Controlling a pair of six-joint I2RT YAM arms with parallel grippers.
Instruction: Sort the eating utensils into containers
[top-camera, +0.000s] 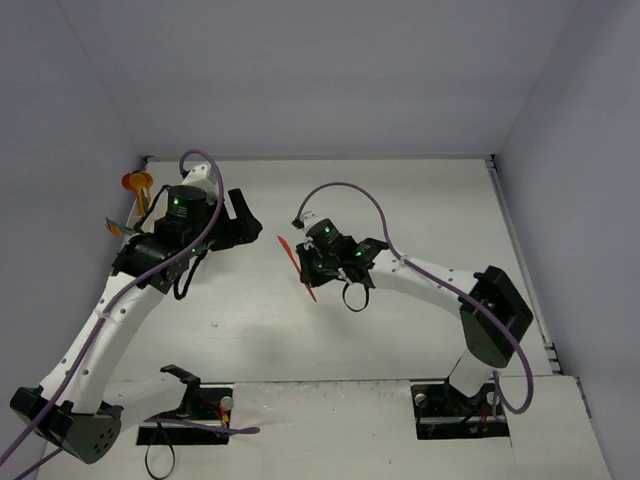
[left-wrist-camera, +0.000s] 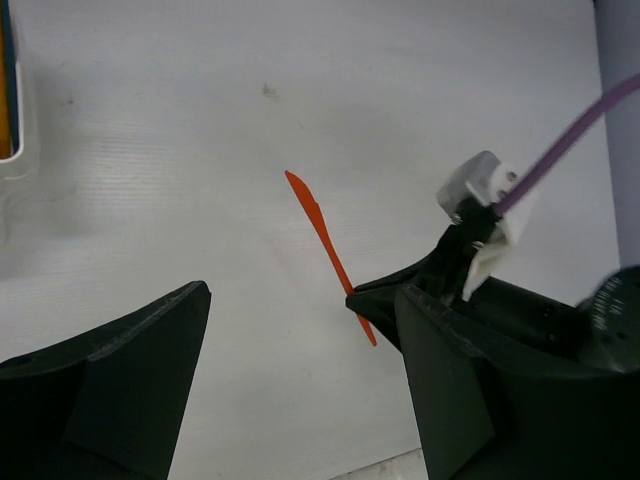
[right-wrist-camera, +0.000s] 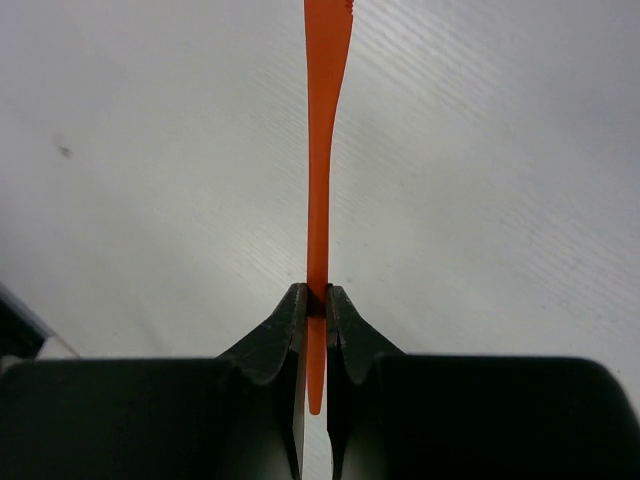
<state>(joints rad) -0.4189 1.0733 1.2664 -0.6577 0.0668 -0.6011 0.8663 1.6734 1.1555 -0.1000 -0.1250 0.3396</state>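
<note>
Currently the orange utensil (right-wrist-camera: 318, 200), thin and flat with a knife-like blade end, sits near the desk (top-camera: 420, 200) centre, clamped edge-on in the right pincer (right-wrist-camera: 315, 300). That pincer's two black fingers are pressed tight on the handle. A short stub of handle pokes out behind the grip and the long blade end runs out ahead. Can't tell if the blade tip touches the desk. Seen from above, the utensil (top-camera: 292, 256) slants just left of the right pincer (top-camera: 312, 262). The left pincer (left-wrist-camera: 300, 300) is spread wide with nothing between its fingers, hovering left of the utensil and apart from it. A white bin (left-wrist-camera: 15, 165) is at the far left with orange and teal sticks inside. More orange utensils (top-camera: 138, 182) poke up at the desk's far-left edge. A purple cable (top-camera: 350, 188) loops over the right arm.
</note>
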